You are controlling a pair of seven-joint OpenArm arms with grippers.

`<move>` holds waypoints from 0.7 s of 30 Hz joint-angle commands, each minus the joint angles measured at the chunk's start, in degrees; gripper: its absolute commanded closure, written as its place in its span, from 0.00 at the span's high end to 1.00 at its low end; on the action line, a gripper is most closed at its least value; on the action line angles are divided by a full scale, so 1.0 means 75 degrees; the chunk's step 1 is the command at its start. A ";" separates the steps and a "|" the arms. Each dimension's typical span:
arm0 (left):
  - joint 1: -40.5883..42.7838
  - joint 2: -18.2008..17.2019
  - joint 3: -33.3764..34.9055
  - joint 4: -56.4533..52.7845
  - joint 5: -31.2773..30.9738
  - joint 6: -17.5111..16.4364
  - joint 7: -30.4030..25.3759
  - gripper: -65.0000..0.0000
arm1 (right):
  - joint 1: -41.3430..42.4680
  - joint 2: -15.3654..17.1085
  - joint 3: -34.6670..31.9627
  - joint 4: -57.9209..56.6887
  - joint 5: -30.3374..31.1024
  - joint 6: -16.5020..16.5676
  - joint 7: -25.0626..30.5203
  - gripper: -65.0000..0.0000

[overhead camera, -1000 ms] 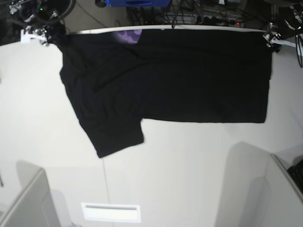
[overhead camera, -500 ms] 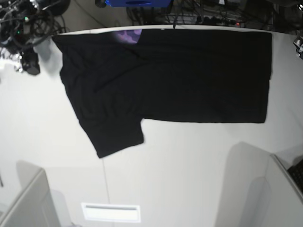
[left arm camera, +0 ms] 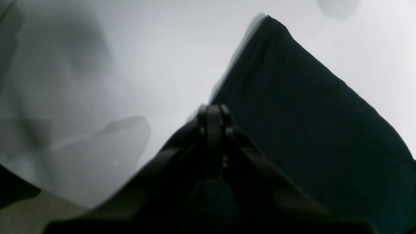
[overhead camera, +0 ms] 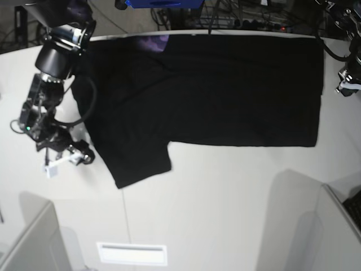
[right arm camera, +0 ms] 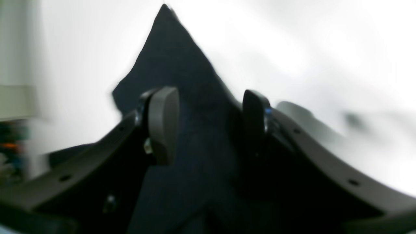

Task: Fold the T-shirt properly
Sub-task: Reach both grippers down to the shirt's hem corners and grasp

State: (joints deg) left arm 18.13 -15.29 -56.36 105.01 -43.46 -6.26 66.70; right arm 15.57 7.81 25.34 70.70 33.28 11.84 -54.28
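Two arms stand at the sides of the black T-shirt [overhead camera: 214, 90], which lies flat on the white table [overhead camera: 225, 209]. Left gripper [left arm camera: 213, 112] is closed on nothing, beside the hem corner. Right gripper [right arm camera: 208, 123] is open, hovering near the sleeve.

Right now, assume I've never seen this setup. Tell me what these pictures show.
This is a robot with two arms, each ending in a two-fingered gripper. One picture looks down on the whole table. The other two come from cameras on the wrists, looking out along the fingers.

A black T-shirt lies spread flat on the table, with a bit of purple print showing at its far edge.

The right gripper is open, near the sleeve, with shirt cloth visible beyond its fingers. The left gripper is shut, beside the shirt's other end. Neither appears to hold anything.
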 commanded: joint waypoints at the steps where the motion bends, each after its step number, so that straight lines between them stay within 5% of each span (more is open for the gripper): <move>1: 0.0003 -0.0148 -0.0075 0.0117 -0.0072 -0.0050 -0.0131 0.00 | 0.0379 0.0183 -0.0162 -0.0219 -0.0035 0.0045 0.0398 0.47; 6: 0.0085 -0.0253 -0.0087 0.0082 -0.0060 -0.0050 -0.0131 0.00 | 0.1376 0.0230 -0.0642 -0.2294 -0.0411 0.0081 0.1383 0.67; 10: 0.0179 -0.0265 -0.0099 0.0082 -0.0025 -0.0050 -0.0131 0.00 | 0.1868 0.0500 -0.0677 -0.3454 -0.0422 0.0092 0.2004 0.68; 17: 0.0202 -0.0265 -0.0099 0.0082 -0.0025 -0.0050 -0.0131 0.00 | 0.1751 0.0511 -0.2353 -0.3302 -0.0387 0.0467 0.1992 0.63; 21: 0.0191 -0.0265 -0.0099 0.0082 -0.0013 -0.0050 -0.0131 0.00 | 0.1610 0.0488 -0.2482 -0.3149 -0.0399 0.0467 0.1640 0.57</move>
State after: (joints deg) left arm 19.51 -16.23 -56.58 104.88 -43.27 -6.28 66.67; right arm 26.68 10.59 6.63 46.52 31.27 15.68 -40.58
